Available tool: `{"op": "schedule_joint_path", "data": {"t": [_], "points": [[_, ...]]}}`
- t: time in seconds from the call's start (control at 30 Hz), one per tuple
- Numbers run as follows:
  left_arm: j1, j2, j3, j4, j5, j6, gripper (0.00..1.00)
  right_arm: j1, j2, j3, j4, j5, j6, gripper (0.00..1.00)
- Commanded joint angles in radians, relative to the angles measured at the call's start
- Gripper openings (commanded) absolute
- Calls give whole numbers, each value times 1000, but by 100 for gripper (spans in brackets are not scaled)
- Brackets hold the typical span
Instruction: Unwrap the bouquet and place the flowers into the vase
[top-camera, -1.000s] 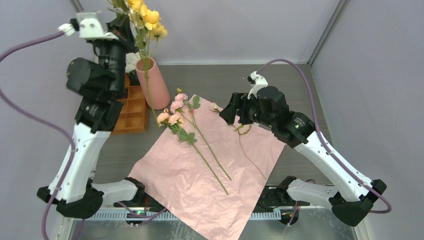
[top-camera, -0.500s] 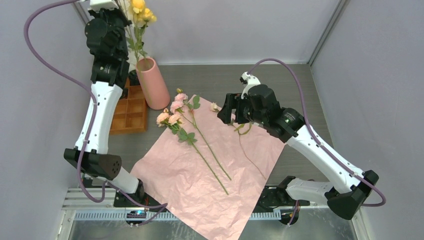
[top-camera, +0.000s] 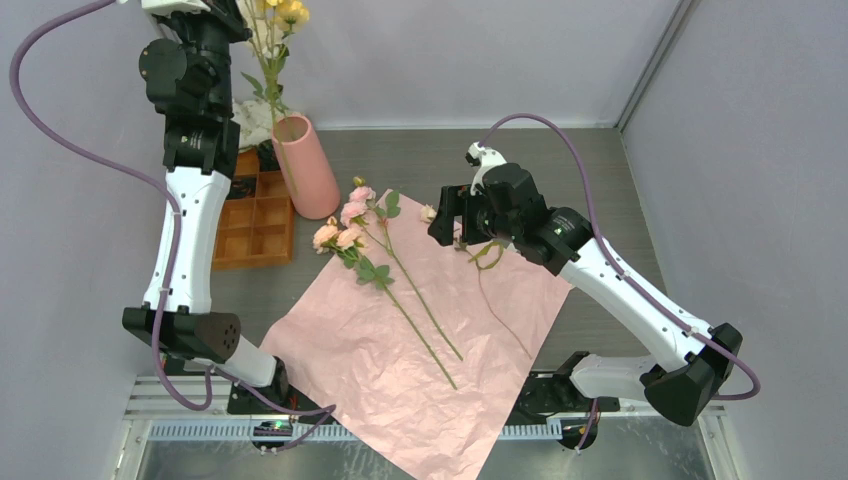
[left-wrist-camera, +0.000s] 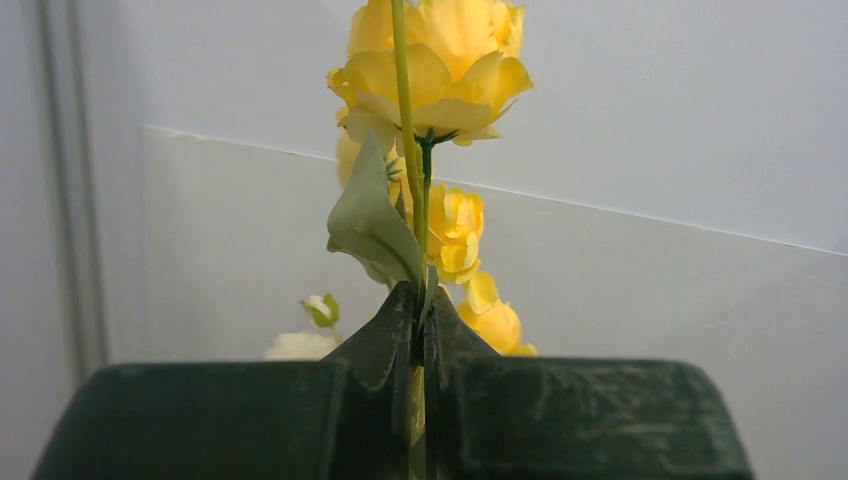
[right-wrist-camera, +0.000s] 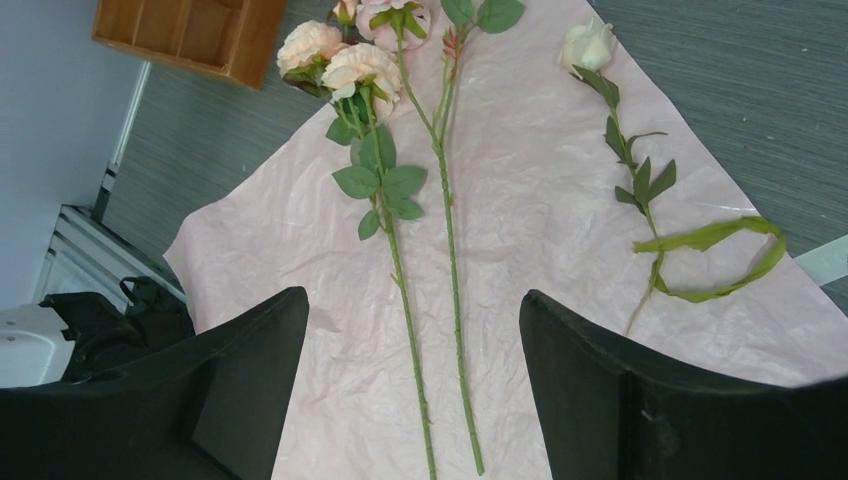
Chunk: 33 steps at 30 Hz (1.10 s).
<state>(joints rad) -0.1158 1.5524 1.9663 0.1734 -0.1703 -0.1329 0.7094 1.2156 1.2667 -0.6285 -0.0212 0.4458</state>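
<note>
While the left fingers (left-wrist-camera: 380, 345) clamp shut on the yellow rose stem (left-wrist-camera: 404, 120) high over the table's (top-camera: 420, 160) far-left corner, its lower end reaches the vase (top-camera: 310, 170) mouth, beside the orange tray (top-camera: 255, 225). Pink roses (top-camera: 345, 230) and a cream rose (right-wrist-camera: 585, 45) lie on pink paper (top-camera: 400, 380) mid-table. Right fingers (right-wrist-camera: 230, 390) hover above them, spread wide, empty.

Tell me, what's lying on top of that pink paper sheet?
Two long pink rose stems, a cream rose stem and a green looped strip lie on the pink paper. The right gripper hides part of it from overhead; anything beneath the sheet is covered.
</note>
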Motion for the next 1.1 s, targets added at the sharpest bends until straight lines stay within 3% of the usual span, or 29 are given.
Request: {"op": "schedule_joint_path", "data": {"t": [0.0,0.27,0.53,0.73,0.83,1.07], "points": [[1,-125,-39,59,178,-173,0,-1,5,54,76,-34,-12,83],[0,-268,-270,199,397,-554,0,-1,-10,37,304,-277,101,83],[-3,-309,-469,348,457,-787,0,-1,-24,-51,740,-461,352,80],[-11,-340,-563,421,451,-889,0,8,90,-30,948,-491,464,71],[-18,-355,-607,464,448,-937,0,17,160,8,991,-482,478,66],[-61,-381,-644,461,448,-946,0,42,258,88,1026,-479,473,65]]}}
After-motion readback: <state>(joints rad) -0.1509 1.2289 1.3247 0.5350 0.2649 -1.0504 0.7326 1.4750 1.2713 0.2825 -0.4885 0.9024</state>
